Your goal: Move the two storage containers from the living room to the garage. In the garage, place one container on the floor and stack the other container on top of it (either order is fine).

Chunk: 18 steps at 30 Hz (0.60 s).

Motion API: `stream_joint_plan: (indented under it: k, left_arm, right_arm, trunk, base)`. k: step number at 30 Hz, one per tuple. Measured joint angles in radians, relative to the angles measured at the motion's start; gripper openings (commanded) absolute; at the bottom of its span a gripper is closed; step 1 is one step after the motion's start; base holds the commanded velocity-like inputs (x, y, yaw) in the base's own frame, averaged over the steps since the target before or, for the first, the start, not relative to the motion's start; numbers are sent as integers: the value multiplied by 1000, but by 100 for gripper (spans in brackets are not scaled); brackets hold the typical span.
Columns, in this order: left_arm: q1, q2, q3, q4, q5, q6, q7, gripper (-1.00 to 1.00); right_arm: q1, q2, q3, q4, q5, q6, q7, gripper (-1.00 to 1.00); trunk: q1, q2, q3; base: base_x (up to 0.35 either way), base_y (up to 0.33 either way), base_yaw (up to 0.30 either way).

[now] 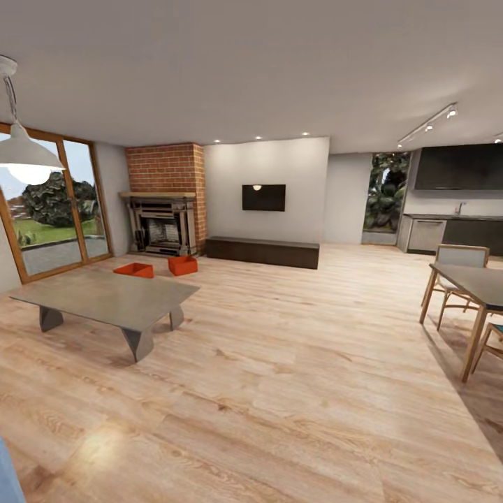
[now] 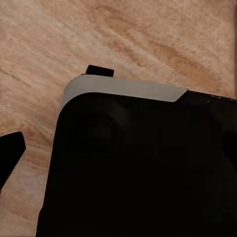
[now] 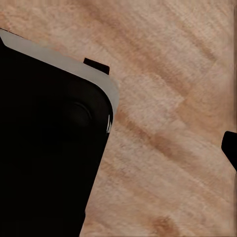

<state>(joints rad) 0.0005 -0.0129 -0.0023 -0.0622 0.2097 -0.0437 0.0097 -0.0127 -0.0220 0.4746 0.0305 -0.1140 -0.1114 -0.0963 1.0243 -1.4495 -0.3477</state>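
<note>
I am in the living room, on light wood plank flooring [image 1: 279, 363]. The two storage containers, orange-red and lidless, sit on that flooring in front of the brick fireplace [image 1: 164, 209]. One container [image 1: 133, 270] is partly behind the coffee table's far edge. The other container [image 1: 182, 265] stands just to its right. Both are several metres ahead at the left. In the left wrist view a single dark fingertip [image 2: 11, 158] shows over the wood planks. A single fingertip [image 3: 230, 148] also shows in the right wrist view. Nothing is seen held. The garage is out of view.
A low grey coffee table [image 1: 105, 297] stands between me and the containers. A dark low bench [image 1: 262, 251] runs along the back wall under a TV. A dining table [image 1: 475, 283] with chairs is at the right. Glass doors [image 1: 49, 209] line the left wall. My black base [image 2: 138, 168] lies under both wrists.
</note>
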Motion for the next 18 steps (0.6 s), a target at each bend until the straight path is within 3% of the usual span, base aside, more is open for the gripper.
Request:
stream_joint_plan:
  k: [18]
  left_arm:
    - [0,1,3,0,0,-1,0,100]
  right_arm:
    - [0,-5,-1,1,-2,0,1,100]
  trunk:
    - [0,0,0]
  base:
    - [326,0,0]
